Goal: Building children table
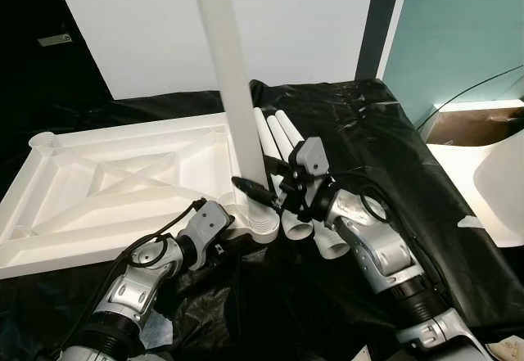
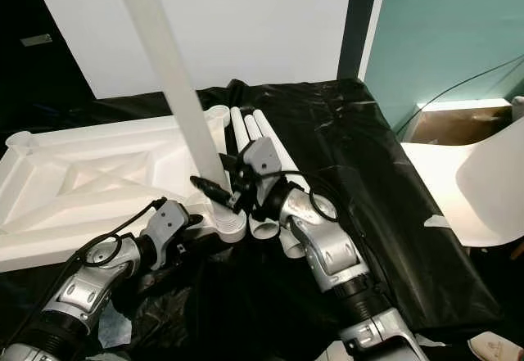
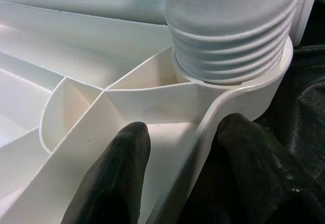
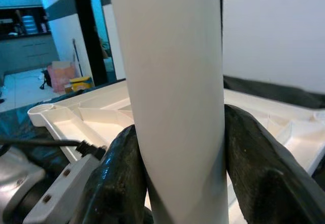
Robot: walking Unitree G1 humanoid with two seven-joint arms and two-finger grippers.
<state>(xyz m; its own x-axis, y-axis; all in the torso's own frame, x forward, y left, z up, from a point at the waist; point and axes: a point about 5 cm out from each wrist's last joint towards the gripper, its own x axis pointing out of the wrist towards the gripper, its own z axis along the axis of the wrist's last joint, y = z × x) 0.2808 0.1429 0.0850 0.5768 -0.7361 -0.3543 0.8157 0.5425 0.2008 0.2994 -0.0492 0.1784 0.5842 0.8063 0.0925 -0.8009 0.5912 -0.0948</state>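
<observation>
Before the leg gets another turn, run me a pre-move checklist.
1. Right pincer shut on upright leg: ok.
2. Left pincer straddling tabletop rim by the corner socket: ok.
3. Leg threads fully seated: not ok, several threads exposed.
4. Leg straight in socket: not ok, it leans.
5. Spare legs lying beside, close to right arm: ok.
</observation>
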